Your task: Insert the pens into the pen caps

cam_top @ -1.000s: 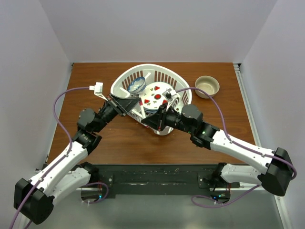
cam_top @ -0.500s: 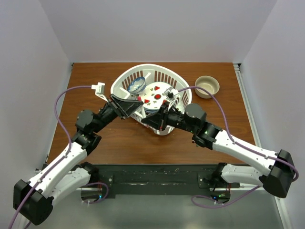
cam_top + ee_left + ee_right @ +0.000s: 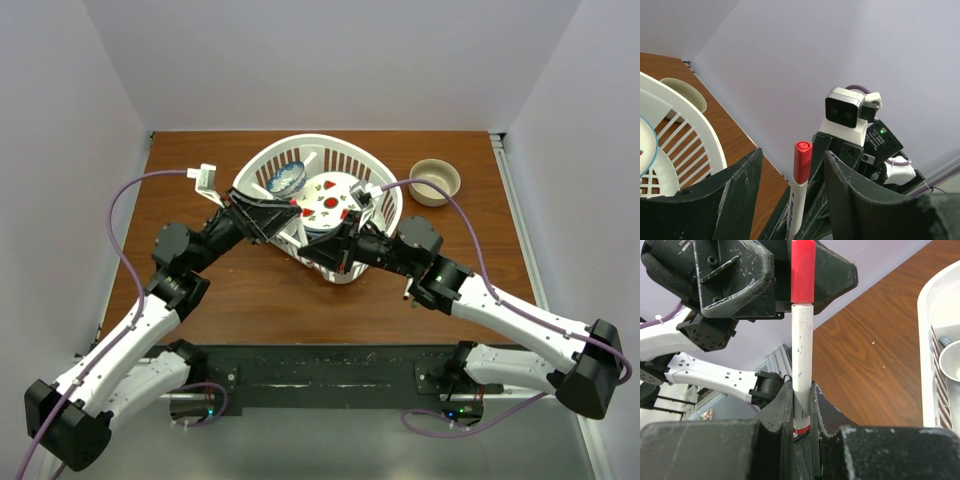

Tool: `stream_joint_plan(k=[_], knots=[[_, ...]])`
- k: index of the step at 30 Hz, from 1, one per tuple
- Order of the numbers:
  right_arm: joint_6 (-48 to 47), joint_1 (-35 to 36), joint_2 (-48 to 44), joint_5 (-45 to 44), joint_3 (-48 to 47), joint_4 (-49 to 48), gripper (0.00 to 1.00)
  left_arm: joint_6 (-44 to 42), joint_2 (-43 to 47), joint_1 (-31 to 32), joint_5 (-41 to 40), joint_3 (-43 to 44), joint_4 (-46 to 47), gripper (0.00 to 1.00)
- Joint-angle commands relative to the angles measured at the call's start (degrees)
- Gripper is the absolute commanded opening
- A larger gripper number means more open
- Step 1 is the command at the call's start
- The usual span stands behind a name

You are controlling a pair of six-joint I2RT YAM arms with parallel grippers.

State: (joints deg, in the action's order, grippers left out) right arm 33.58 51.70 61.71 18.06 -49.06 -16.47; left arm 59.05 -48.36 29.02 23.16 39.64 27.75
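Over basket [image 3: 310,138]: right fingers [image 3: 784,407] clamp white pen [image 3: 801,350], red cap [image 3: 803,270] on; left fingers [image 3: 735,192] apart; barrel print [image 3: 791,212] probably blue, illegible.

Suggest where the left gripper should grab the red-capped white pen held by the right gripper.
Grip the bare white barrel of the white pen, between the red cap and the right gripper; the cap might slip off. The pen stands upright, crosswise to the shut right jaws. The left gripper stands open astride the cap, so advance along the pen and close across the barrel.
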Motion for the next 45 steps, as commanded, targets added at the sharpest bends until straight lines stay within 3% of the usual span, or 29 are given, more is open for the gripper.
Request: stream_joint_plan(k=[1, 29, 33, 34, 35, 42, 45], knots=[[0.1, 0.0, -0.6, 2.6, -2.4, -3.4, 0.0, -1.5, -0.4, 0.1, 1.6, 2.5, 3.3, 0.56], [1.1, 0.0, -1.9, 4.4, -0.5, -4.2, 0.0, -1.1, 1.2, -0.8, 3.9, 2.6, 5.2, 0.46], [0.9, 0.0, -2.0, 4.3, -0.6, -3.8, 0.0, -0.2, 0.7, -0.8, 4.8, 2.2, 6.5, 0.27], [0.8, 0.0, -2.0, 4.0, -0.8, -3.5, 0.0, 0.2, 0.7, -0.8, 5.4, 2.1, 6.6, 0.1], [0.2, 0.1, -2.1, 3.6, -1.0, -3.1, 0.0, 0.5, 0.5, -0.8, 5.8, 2.0, 5.9, 0.0], [-6.3, 0.0, -1.7, -6.1, -8.7, 3.5, 0.0, 6.6, 3.2, -0.6, 9.0, -5.3, 6.6, 0.0], [-9.3, 0.0, -0.5, -8.4, -13.2, 6.4, 0.0, 6.0, 5.6, -0.5, 7.4, -7.1, 1.6, 0.0]])
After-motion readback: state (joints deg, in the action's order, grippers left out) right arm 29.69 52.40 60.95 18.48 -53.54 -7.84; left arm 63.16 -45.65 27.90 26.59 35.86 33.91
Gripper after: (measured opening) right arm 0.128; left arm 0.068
